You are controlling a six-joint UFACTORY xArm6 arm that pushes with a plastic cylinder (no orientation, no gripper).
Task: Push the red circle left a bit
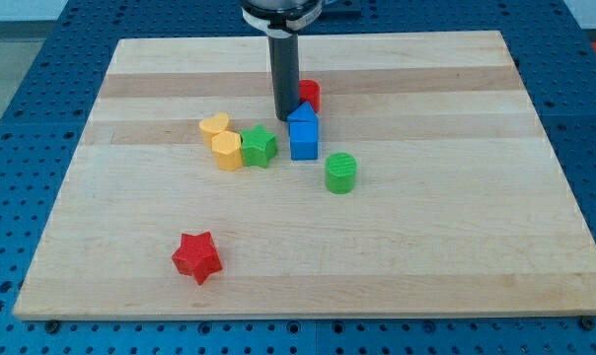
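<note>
The red circle (310, 95) is a short red cylinder near the board's upper middle, partly hidden behind my rod. My tip (284, 117) rests on the board just left of and slightly below the red circle, close to it. A blue triangle (303, 132), with a blue cube in front of it, sits right below the red circle and just right of my tip.
A green star (260, 147), a yellow heart (215, 126) and a yellow hexagon-like block (227, 151) cluster left of the blue cube. A green cylinder (340, 173) lies lower right. A red star (197, 257) lies at the lower left. The wooden board (476, 247) rests on a blue perforated table.
</note>
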